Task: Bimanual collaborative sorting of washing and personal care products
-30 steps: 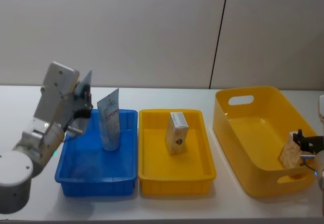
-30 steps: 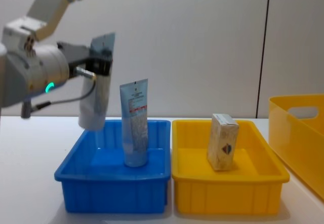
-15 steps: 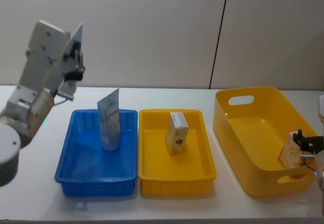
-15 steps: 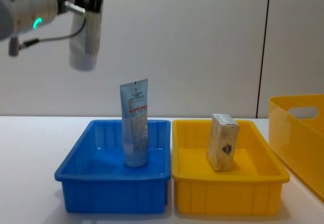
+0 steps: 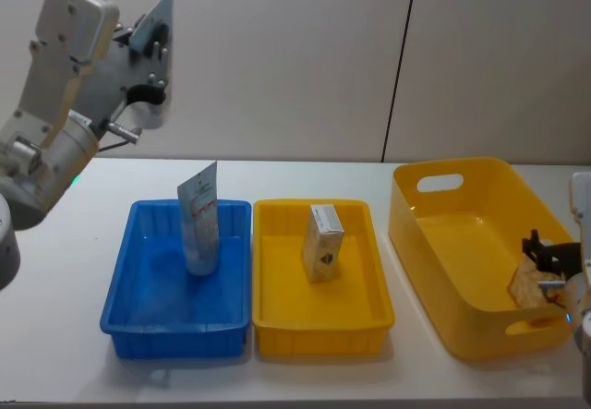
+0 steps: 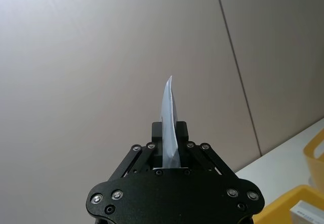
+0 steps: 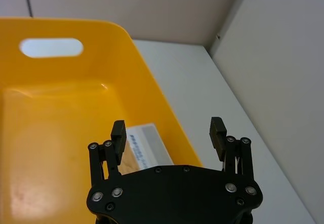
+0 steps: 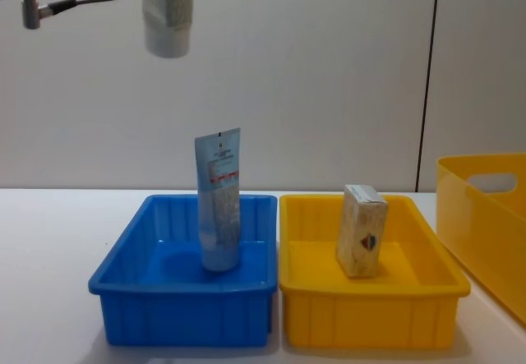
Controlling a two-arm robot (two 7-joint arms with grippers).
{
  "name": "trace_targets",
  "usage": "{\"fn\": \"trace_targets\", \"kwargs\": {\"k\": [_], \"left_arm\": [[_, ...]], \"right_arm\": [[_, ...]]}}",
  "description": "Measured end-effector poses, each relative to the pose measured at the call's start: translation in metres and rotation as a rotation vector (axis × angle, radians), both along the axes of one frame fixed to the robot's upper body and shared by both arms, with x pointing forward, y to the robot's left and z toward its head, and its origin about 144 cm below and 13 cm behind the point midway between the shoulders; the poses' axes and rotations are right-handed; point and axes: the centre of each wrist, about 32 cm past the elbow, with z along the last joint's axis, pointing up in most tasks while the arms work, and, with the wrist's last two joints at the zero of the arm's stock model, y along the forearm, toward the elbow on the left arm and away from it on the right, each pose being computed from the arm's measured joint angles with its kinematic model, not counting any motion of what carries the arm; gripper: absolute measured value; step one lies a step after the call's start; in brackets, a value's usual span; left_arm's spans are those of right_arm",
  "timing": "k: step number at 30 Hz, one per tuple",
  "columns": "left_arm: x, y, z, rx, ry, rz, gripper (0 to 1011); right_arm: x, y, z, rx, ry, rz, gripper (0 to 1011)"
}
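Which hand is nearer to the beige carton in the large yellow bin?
Right. The right hand hangs open just above the carton; the left hand is far away, raised high at the left, gripping a tube.

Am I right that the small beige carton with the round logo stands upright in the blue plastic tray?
Not quite: the small beige carton stands upright in the shallow yellow plastic tray, as the chest view shows.
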Motion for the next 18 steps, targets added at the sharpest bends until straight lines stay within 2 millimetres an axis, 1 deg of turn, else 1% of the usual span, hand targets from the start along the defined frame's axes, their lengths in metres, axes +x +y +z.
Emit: {"fn": "trace_targets", "kwargs": {"k": [6,9,10,13,18], "left_arm": [[0.011,0.002,0.004,-0.008,-0.005,-0.087,142],[0.019,0.003,0.003,-0.013,0.002,-0.134,143],[0.024,0.004,0.002,-0.016,0.009,-0.156,142],[0.032,0.004,-0.001,-0.021,0.022,-0.193,143],[0.053,0.005,-0.013,-0.033,0.06,-0.268,143]], "right_arm": [[-0.009,0.006,0.008,0.008,-0.054,0.063,1004],[-0.014,0.008,0.016,0.026,-0.087,0.101,1004],[-0.015,0.009,0.018,0.029,-0.095,0.107,1004],[-0.022,0.011,0.03,0.059,-0.132,0.153,1004],[-0.03,0.013,0.04,0.082,-0.167,0.192,1004]]}}
